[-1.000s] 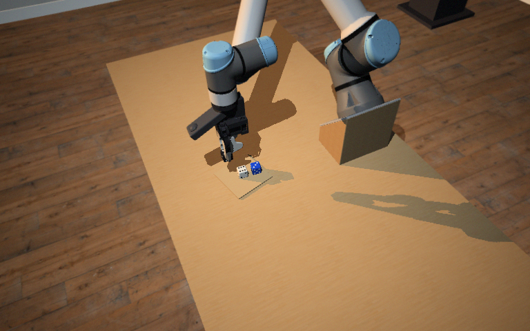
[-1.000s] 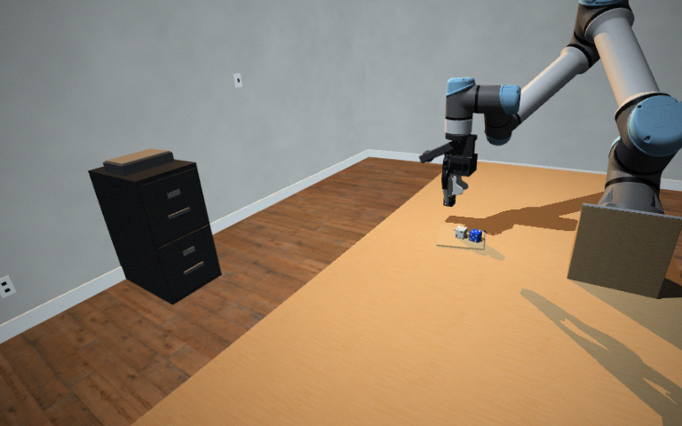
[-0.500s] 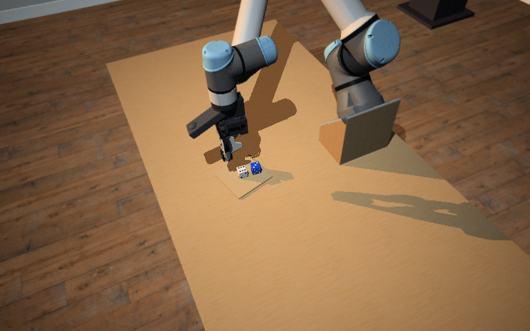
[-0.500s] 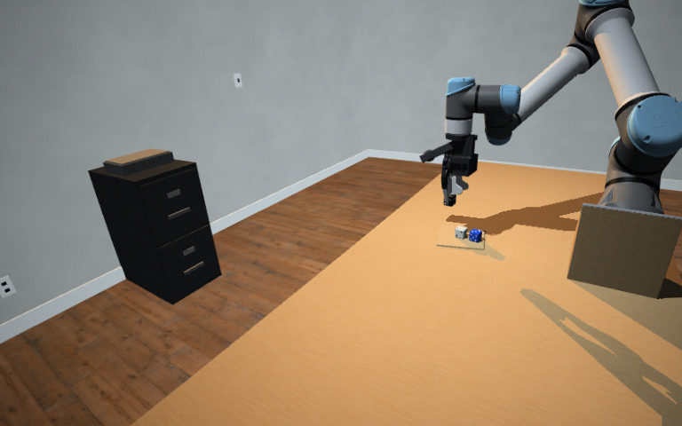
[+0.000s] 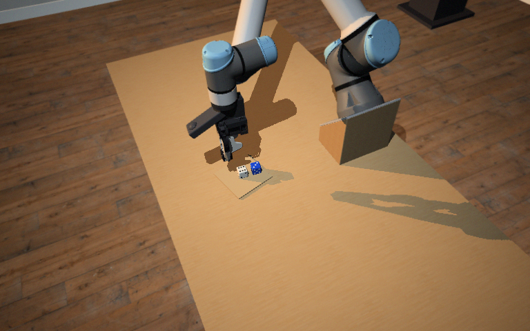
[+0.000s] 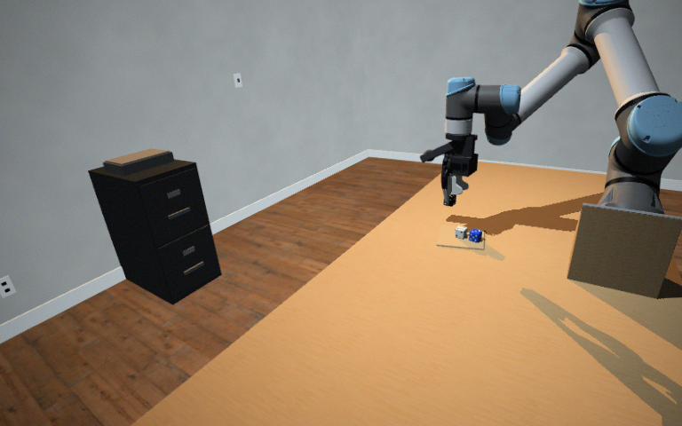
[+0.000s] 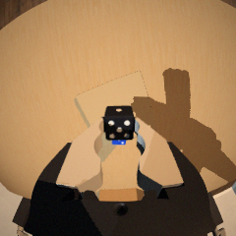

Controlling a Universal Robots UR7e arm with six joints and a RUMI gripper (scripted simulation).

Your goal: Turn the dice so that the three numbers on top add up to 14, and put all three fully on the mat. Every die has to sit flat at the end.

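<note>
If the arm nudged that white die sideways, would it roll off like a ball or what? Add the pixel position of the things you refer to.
Probably not: the white die (image 5: 242, 172) (image 6: 460, 232) has flat faces and sits flat on the mat (image 5: 239, 191) (image 6: 445, 244), so a gentle push would likely slide it. A hard shove up high might tip it onto another face. Its boxy shape looks stiff, so I'd expect no squashing.
</note>
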